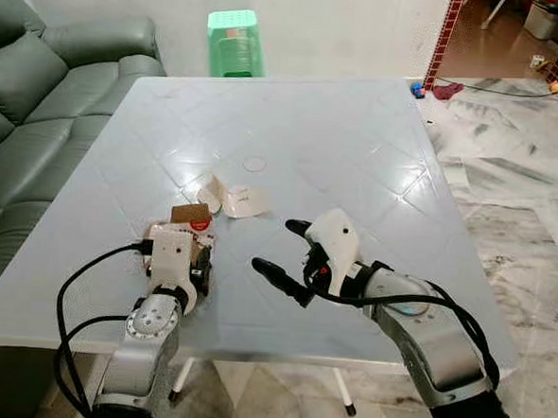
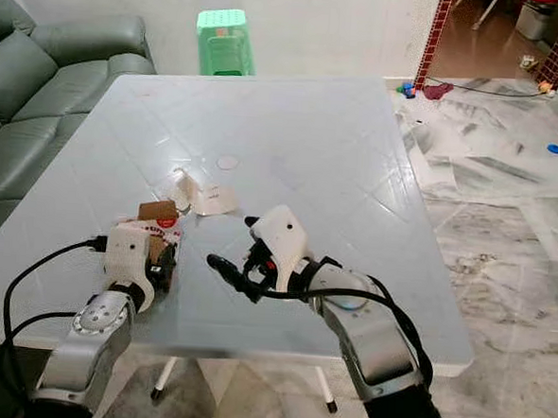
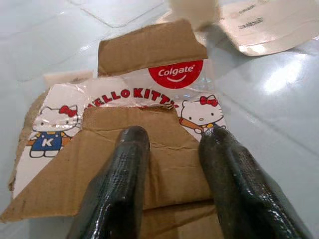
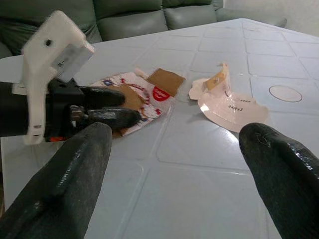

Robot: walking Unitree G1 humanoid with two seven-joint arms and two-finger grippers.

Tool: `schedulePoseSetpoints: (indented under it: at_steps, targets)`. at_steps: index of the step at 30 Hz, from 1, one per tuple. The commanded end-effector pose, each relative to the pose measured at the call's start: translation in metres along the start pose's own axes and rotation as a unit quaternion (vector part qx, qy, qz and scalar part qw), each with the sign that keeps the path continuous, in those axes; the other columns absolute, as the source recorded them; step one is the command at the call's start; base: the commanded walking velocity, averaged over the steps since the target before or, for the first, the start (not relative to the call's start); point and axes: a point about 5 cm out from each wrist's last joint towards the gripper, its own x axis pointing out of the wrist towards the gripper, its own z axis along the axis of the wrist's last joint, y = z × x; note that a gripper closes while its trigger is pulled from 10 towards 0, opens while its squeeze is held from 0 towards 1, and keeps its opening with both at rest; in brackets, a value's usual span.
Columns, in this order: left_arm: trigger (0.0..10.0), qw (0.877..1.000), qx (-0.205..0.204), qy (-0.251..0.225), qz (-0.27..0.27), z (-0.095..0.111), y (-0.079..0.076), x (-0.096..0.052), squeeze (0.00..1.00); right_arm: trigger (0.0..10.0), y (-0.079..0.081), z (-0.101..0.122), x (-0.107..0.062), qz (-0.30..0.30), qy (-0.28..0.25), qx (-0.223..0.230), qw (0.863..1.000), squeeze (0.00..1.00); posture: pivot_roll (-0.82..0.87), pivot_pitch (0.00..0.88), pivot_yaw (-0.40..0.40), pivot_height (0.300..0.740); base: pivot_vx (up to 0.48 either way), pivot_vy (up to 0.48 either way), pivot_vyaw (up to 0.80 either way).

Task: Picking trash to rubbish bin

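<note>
Left gripper (image 3: 169, 144) rested narrowly parted atop the flattened toothpaste carton (image 3: 124, 124), near the surface (image 1: 359, 148) edge; it might slide rather than lift. Beside it lay crumpled paper (image 1: 237, 199). Right gripper (image 1: 281, 247) hovered spread wide, holding nothing.

Flattened carton (image 1: 189, 224) on table (image 1: 357, 166), torn packet (image 1: 240, 201) just behind, sofa (image 1: 40, 90) left

Lower left of the head view: left arm reaching forward, left gripper (image 1: 198, 261) low, black fingers (image 3: 119, 184) set slightly apart and pressing flat. Lower right: right arm angled inward toward frame centre, right gripper (image 1: 281, 247) raised, fingers (image 4: 75, 174) spread wide, holding nothing.
</note>
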Motion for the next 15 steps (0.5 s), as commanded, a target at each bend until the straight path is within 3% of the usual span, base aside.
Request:
schedulePoseSetpoints:
  at_steps: [1, 4, 5, 15]
  targets:
    - [0.0, 0.999, 0.013, -0.011, 0.037, 0.002, 0.009, -0.003, 0.00, 10.0, 0.003, 0.003, 0.002, 0.009, -0.003, -0.008, 1.000, 0.00, -0.02, 0.051, 0.023, 0.740, 0.000, 0.000, 0.00]
    - [0.2, 0.998, 0.011, -0.035, 0.046, 0.011, 0.009, -0.002, 0.00, 10.0, 0.003, 0.004, 0.003, 0.011, -0.003, -0.010, 1.000, 0.00, -0.03, 0.049, 0.022, 0.740, 0.000, 0.000, 0.00]
    - [10.0, 0.997, 0.010, -0.058, 0.051, 0.020, 0.008, -0.001, 1.00, 10.0, 0.003, 0.005, 0.003, 0.011, -0.004, -0.012, 1.000, 0.00, -0.03, 0.050, 0.022, 0.740, 0.000, 0.000, 0.00]
    - [10.0, 0.994, 0.015, -0.106, 0.028, 0.041, -0.006, 0.001, 1.00, 10.0, 0.002, 0.004, 0.001, 0.008, -0.001, -0.017, 1.000, 0.00, -0.04, 0.048, 0.020, 0.740, 0.000, 0.000, 0.00]
